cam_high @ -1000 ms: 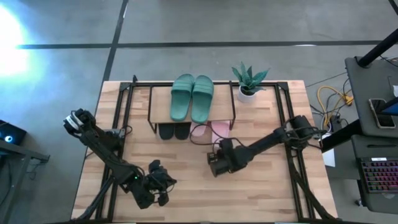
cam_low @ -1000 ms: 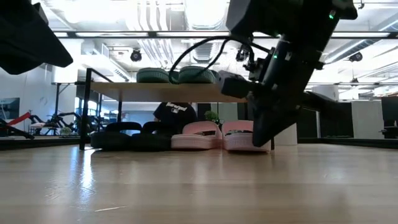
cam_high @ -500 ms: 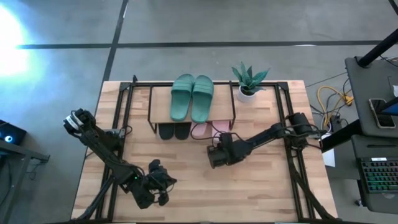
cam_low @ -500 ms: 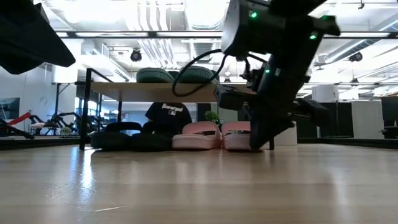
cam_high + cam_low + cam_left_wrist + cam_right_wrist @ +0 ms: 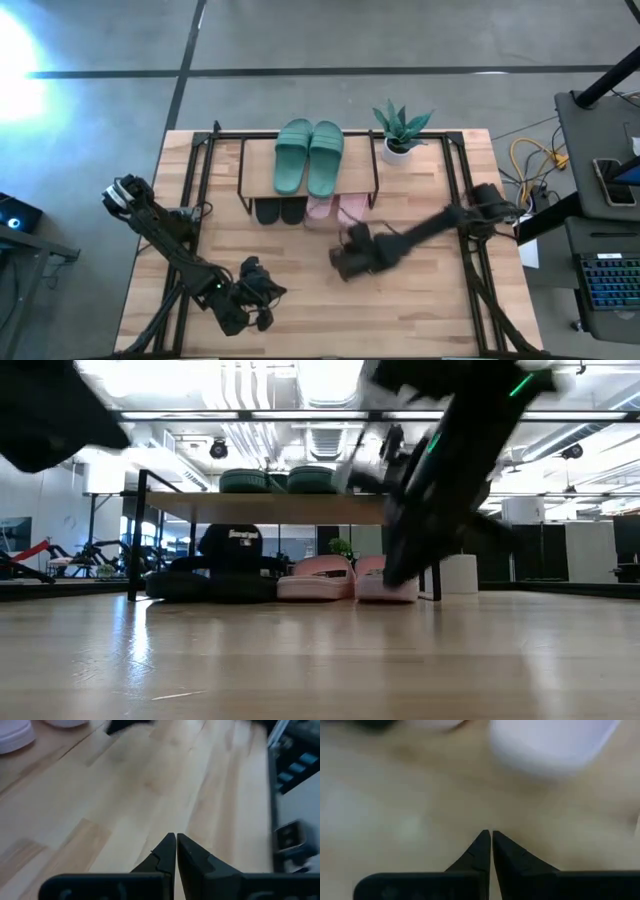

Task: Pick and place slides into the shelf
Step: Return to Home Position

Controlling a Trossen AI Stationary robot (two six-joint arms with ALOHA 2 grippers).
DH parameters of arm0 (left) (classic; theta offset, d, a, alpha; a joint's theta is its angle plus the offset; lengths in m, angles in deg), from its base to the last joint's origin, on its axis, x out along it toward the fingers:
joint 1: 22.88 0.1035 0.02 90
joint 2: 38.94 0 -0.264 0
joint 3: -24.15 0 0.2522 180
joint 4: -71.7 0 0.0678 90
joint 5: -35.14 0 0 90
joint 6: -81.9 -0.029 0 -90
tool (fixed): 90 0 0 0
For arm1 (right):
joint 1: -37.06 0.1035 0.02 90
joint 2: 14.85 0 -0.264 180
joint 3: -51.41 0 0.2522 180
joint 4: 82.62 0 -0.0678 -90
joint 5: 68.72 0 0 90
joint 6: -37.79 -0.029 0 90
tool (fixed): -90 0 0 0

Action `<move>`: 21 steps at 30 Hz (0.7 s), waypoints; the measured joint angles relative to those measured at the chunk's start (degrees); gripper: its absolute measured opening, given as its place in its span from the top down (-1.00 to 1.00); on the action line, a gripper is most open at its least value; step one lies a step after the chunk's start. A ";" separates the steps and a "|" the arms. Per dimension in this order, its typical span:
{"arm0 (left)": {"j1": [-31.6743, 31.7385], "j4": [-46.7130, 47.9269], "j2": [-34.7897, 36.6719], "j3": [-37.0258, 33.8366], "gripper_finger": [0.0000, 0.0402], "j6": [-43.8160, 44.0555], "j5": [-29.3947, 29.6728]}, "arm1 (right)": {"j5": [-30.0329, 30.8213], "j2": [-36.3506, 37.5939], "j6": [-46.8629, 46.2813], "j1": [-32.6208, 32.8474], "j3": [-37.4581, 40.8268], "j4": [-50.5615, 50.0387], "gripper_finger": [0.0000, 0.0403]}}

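The shelf (image 5: pixel 372 182) stands at the table's far middle. A green pair of slides (image 5: pixel 309 157) lies on its top board (image 5: pixel 270 506). Under it a black pair (image 5: pixel 279 211) and a pink pair (image 5: pixel 335 209) rest on the tabletop side by side, heels toward the near edge. My right gripper (image 5: pixel 342 262) is shut just on the near side of the pink slides (image 5: pixel 550 742), over bare wood and clear of them. My left gripper (image 5: pixel 262 298) waits shut near the table's front left.
A small potted plant (image 5: pixel 400 130) stands on the table at the shelf's right end. Bare wood lies between the shelf and the near edge. Black frame rods (image 5: pixel 195 180) run along both sides of the table.
My right gripper went toward the shelf, then drew back toward the near edge, staying shut. The right pink slide, which stuck out askew, has slid farther under the shelf and lies beside its mate.
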 joint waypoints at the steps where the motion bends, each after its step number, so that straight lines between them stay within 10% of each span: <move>1: 0.27 -1.12 0.06 0.26 1.00 -0.09 0.11 | 1.01 1.19 -0.78 2.28 -0.11 0.32 0.94; 5: 3.22 -8.29 2.91 0.15 1.00 -1.53 -0.14 | 6.32 8.58 5.19 11.87 -1.08 6.50 0.94; 10: 14.51 -33.62 11.57 -4.58 1.00 -21.70 -22.47 | 2.21 18.06 17.20 16.39 -0.15 11.70 0.94; 16: 29.14 -54.93 17.38 -10.12 1.00 -30.48 -43.18 | -12.95 20.98 40.28 7.88 5.23 40.38 0.94; 21: 36.93 -51.47 29.57 -16.94 1.00 -36.04 -45.44 | -14.93 25.76 45.93 1.18 8.31 33.93 0.94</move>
